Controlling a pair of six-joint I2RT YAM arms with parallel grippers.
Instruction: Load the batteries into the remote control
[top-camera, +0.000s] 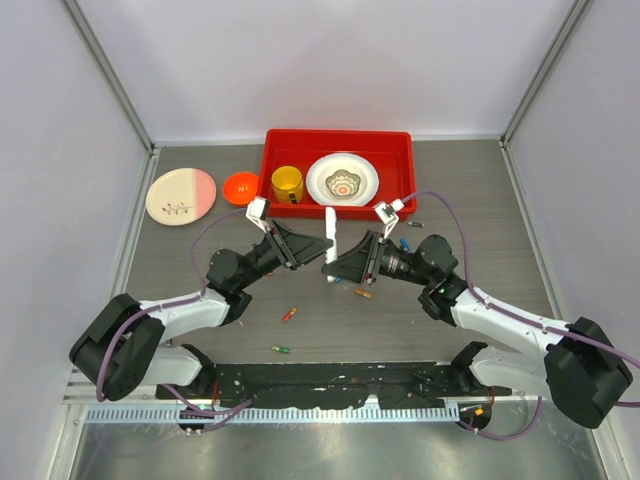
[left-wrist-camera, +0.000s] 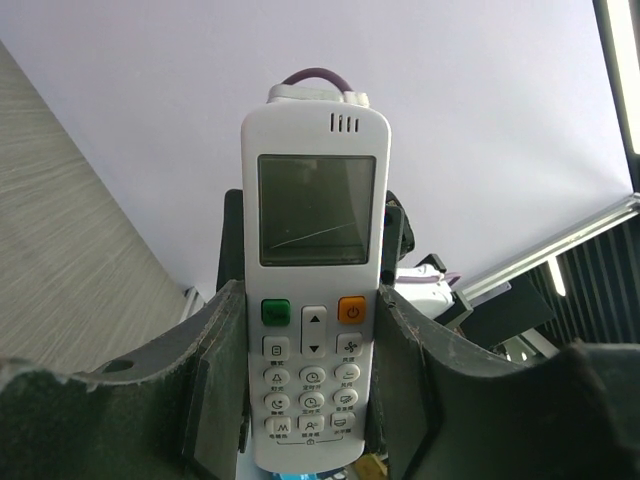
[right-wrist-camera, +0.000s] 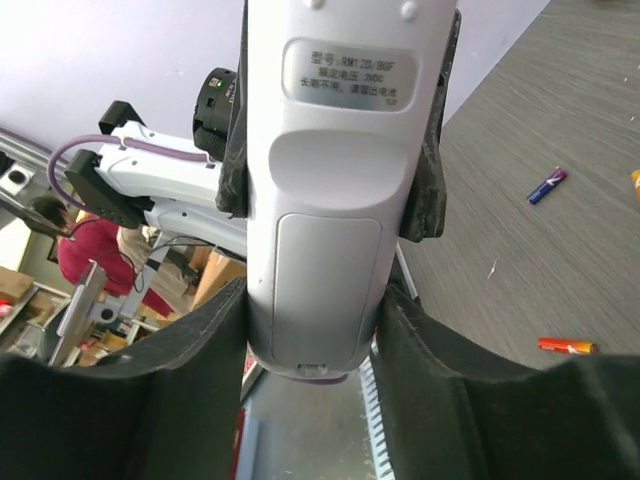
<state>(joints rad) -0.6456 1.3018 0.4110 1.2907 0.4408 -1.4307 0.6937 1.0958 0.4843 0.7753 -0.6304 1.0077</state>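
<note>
Slim white plastic remote control (top-camera: 330, 228): upright at centre, clamped along its long edges by left gripper (top-camera: 322, 246) and right gripper (top-camera: 333, 270) together. Likely light, rigid, slick; hold edges, leaving back cover (right-wrist-camera: 325, 285) free. Small coloured cylindrical batteries (top-camera: 289, 314): loose on grey table (top-camera: 480, 200), nearer side.

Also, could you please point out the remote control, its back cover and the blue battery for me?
remote control (left-wrist-camera: 316, 290), left wrist view, face below the screen.
back cover (right-wrist-camera: 328, 285), right wrist view, panel's middle.
blue battery (right-wrist-camera: 547, 185), right wrist view, mid-body.
</note>
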